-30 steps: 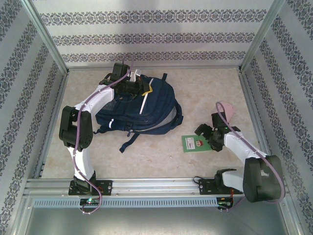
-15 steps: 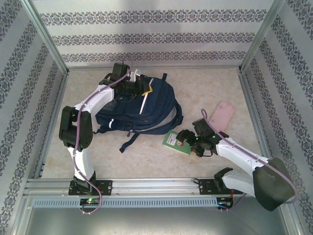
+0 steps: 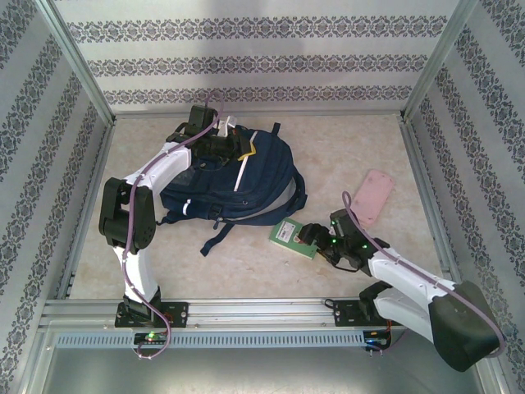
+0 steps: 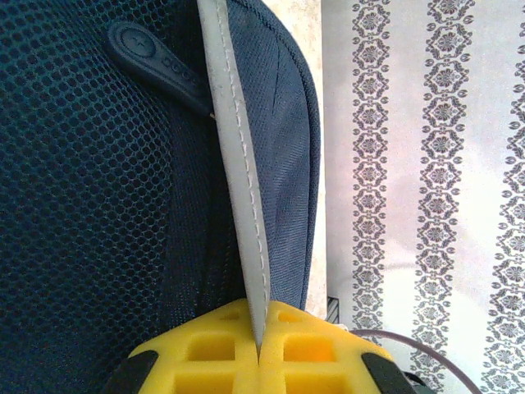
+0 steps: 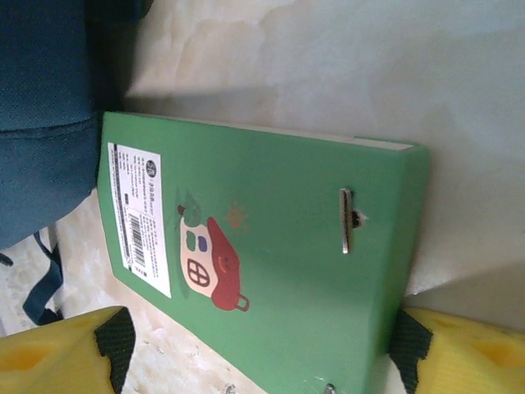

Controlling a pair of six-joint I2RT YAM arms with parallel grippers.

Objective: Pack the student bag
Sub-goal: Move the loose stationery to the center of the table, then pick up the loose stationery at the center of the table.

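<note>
Left gripper (image 4: pixel 258 332) is clamped shut on the student bag's (image 3: pixel 246 185) pale trim strip (image 4: pixel 238 189); the bag lies back-left on the table (image 3: pixel 246 263), with bare tabletop in front. Right gripper (image 3: pixel 310 238), jaws spread wide, straddles a green book (image 5: pixel 271 246) at the bag's edge without holding it; its wrist view shows a house picture.

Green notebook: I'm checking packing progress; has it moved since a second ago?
Yes. The green notebook slid left toward the student bag, which stayed put.

Not legible from my station: student bag (image 4: pixel 82 205) runs off the left wrist view's left and top edges, left claw (image 4: pixel 258 349) cropped at its bottom edge; green book (image 5: pixel 279 238) and right claw (image 5: pixel 258 349) cropped at the right wrist view's bottom, label (image 5: pixel 139 217) print too small to read.
</note>
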